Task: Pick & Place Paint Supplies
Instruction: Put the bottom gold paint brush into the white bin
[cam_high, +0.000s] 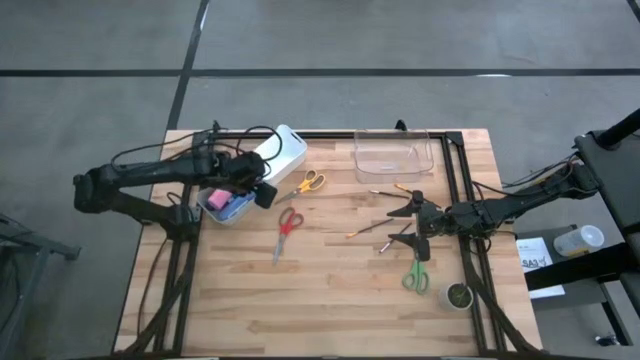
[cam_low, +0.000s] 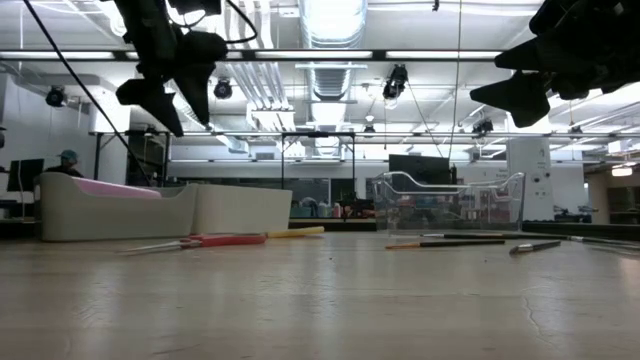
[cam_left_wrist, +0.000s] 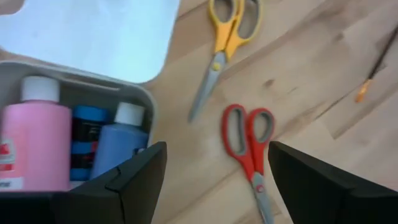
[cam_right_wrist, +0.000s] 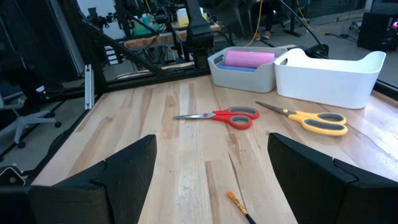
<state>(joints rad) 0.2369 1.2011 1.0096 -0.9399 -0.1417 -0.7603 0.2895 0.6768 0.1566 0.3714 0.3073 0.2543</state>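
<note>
A pink bottle (cam_left_wrist: 34, 143), a dark blue tube (cam_left_wrist: 86, 146) and a blue bottle with a white cap (cam_left_wrist: 121, 146) lie in a small grey bin (cam_high: 218, 208) at the table's left. My left gripper (cam_high: 265, 192) hangs open above that bin's right edge and the bare wood beside it, with nothing between its fingers. Thin brown paintbrushes (cam_high: 372, 228) lie on the wood right of centre. My right gripper (cam_high: 403, 223) hovers open and about level just right of them; a brush tip (cam_right_wrist: 239, 205) shows between its fingers.
A white bin (cam_high: 285, 150) stands behind the grey one, and a clear tray (cam_high: 392, 155) stands at the far edge. Yellow scissors (cam_high: 310, 182), red scissors (cam_high: 287, 225) and green scissors (cam_high: 415, 275) lie on the wood. A small green object (cam_high: 458, 295) sits near the right front.
</note>
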